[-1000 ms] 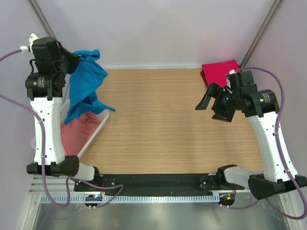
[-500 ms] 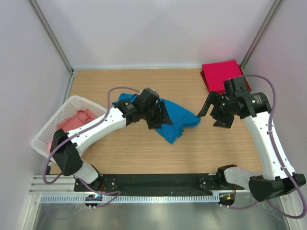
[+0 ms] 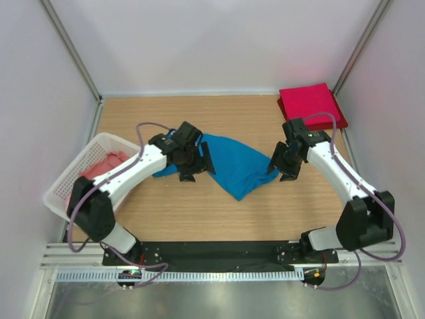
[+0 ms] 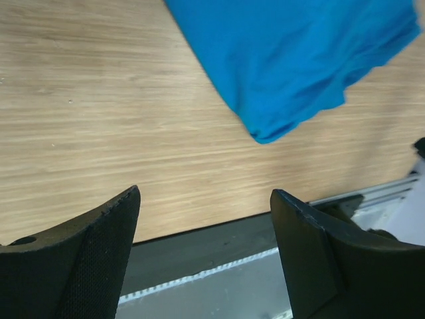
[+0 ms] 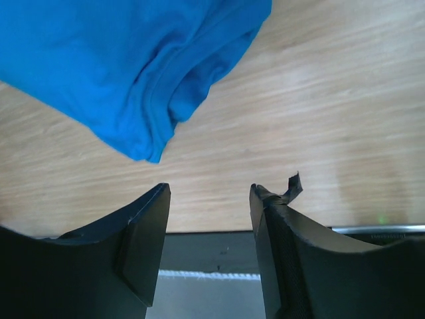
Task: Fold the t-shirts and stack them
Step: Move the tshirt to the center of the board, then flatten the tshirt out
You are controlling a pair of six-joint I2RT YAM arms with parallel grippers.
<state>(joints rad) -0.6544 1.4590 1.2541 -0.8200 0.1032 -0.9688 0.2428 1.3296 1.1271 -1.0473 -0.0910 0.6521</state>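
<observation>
A bright blue t-shirt point(image 3: 232, 163) lies crumpled on the middle of the wooden table. My left gripper point(image 3: 197, 166) is at its left part, open, with nothing between the fingers. In the left wrist view that gripper point(image 4: 206, 226) is above bare wood and the blue t-shirt point(image 4: 299, 60) lies just ahead. My right gripper point(image 3: 275, 167) is at the shirt's right edge, jaws apart and empty. The right wrist view shows this gripper point(image 5: 209, 199) just short of a bunched blue fold point(image 5: 126, 66). A folded crimson t-shirt point(image 3: 311, 103) rests at the far right corner. Salmon pink t-shirts point(image 3: 106, 166) lie in the basket.
A white lattice basket point(image 3: 99, 137) stands tilted at the table's left edge. The black base rail point(image 3: 219, 252) runs along the near edge. Metal frame posts point(image 3: 70, 50) stand at the two back corners.
My left arm swung the blue t-shirt from above the basket down onto the table's middle and let it go. The right arm moved in to the shirt's right edge, its jaws narrowing.
</observation>
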